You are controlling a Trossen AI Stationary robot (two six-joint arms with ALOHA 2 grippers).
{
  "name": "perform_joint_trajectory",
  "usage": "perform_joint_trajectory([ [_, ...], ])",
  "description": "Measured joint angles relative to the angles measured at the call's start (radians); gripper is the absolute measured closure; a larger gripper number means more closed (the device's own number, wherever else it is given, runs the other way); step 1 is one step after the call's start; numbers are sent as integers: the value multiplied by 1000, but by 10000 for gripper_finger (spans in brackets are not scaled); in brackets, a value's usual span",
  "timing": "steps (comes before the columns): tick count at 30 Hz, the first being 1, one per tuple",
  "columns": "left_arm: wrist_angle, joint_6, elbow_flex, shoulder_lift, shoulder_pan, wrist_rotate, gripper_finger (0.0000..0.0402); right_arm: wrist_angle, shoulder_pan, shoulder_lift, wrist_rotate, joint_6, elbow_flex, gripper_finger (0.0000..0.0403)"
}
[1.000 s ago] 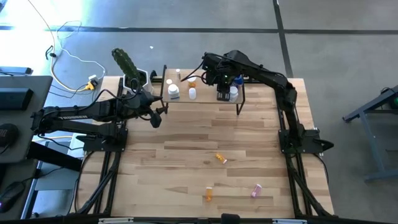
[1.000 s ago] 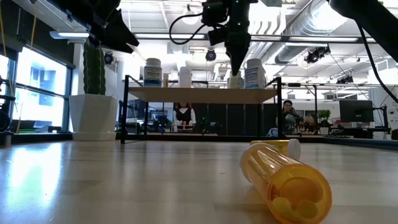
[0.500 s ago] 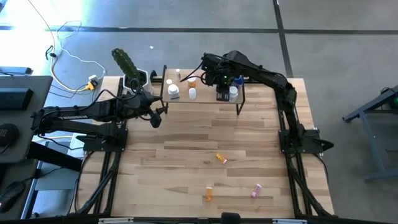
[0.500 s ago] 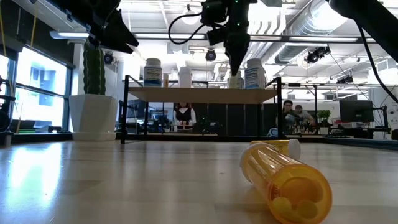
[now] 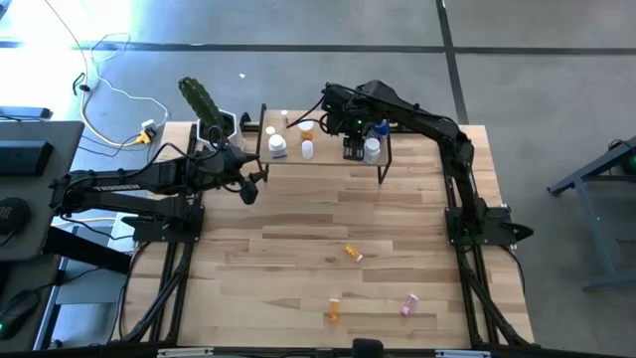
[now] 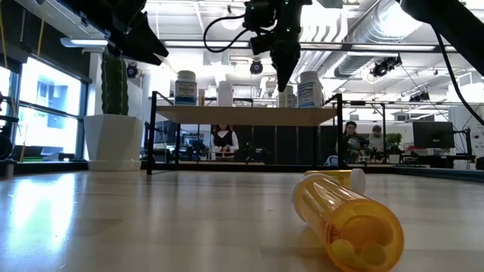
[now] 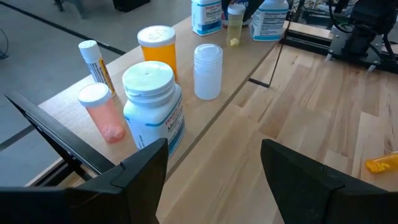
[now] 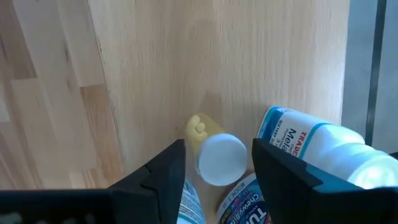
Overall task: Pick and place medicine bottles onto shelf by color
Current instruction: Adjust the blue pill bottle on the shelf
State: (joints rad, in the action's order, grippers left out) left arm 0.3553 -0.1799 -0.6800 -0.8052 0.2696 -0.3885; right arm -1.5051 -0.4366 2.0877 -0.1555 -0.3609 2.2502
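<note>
The shelf point(image 5: 323, 159) stands at the table's far side and carries several medicine bottles. My right gripper point(image 8: 219, 152) hangs over the shelf's right part, pointing down. Its open fingers stand on either side of a small yellow bottle with a white cap point(image 8: 217, 158), clear of it. That bottle point(image 6: 286, 97) stands upright on the shelf board beside white-and-blue bottles point(image 8: 311, 146). My left gripper point(image 5: 248, 187) hovers open off the shelf's left end, with nothing between its fingers point(image 7: 146, 174). Two orange bottles point(image 5: 353, 253) point(image 5: 334, 310) and a pink one point(image 5: 408, 304) lie on the tabletop.
On the shelf's left part stand a big white bottle point(image 7: 152, 102), a pink bottle point(image 7: 102, 112), an orange bottle point(image 7: 157, 46) and a clear white one point(image 7: 208, 70). A cactus in a white pot point(image 5: 209, 114) stands at the far left. People sit in the room behind point(image 6: 352, 140).
My right gripper has opened over the shelf and let go of the small yellow bottle, which stays standing upright on the board. The fingertips now sit on either side of the bottle.
</note>
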Motion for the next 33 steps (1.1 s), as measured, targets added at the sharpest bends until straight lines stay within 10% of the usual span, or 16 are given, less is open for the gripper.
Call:
perform_joint_trajectory([
  [33, -1, -27, 0, 0, 0, -16, 154, -26, -23, -272, 164, 168, 33, 226],
])
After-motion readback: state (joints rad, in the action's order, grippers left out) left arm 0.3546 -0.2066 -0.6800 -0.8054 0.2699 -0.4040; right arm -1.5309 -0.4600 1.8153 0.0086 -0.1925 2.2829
